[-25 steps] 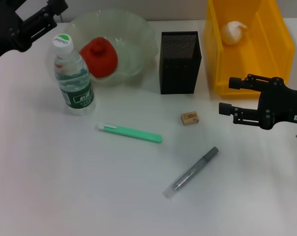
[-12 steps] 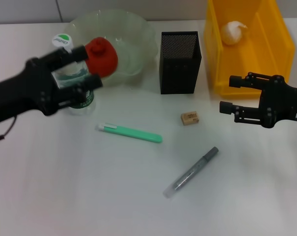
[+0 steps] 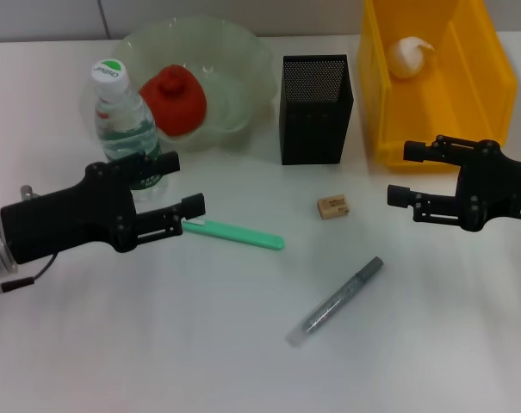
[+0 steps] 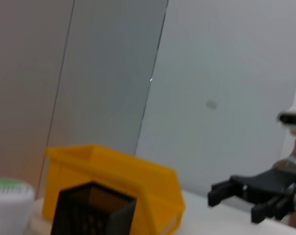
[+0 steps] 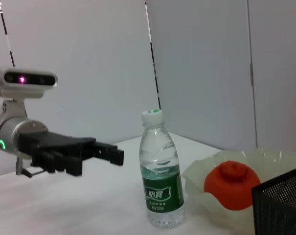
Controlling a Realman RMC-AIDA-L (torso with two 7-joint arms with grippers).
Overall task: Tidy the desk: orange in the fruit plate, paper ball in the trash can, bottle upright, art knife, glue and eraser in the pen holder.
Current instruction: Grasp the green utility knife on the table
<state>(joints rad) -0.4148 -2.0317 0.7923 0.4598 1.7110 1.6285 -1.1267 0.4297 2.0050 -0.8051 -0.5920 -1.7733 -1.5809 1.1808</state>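
the black left gripper (image 3: pixel 185 183) hovers, fingers spread and empty, over the white table (image 3: pixel 157 344) near its left edge, just above the green-handled art knife (image 3: pixel 238 233). behind stands the clear green-labelled water bottle (image 3: pixel 127 138). toward the right edge, the black right gripper (image 3: pixel 403 174) hovers, jaws apart, beside the small tan eraser (image 3: pixel 333 206).

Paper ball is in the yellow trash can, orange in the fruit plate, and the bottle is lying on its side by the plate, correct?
Not quite. The bottle stands upright beside the fruit plate, cap on top, as the head and right wrist views show. The paper ball is in the trash can and the orange in the plate.
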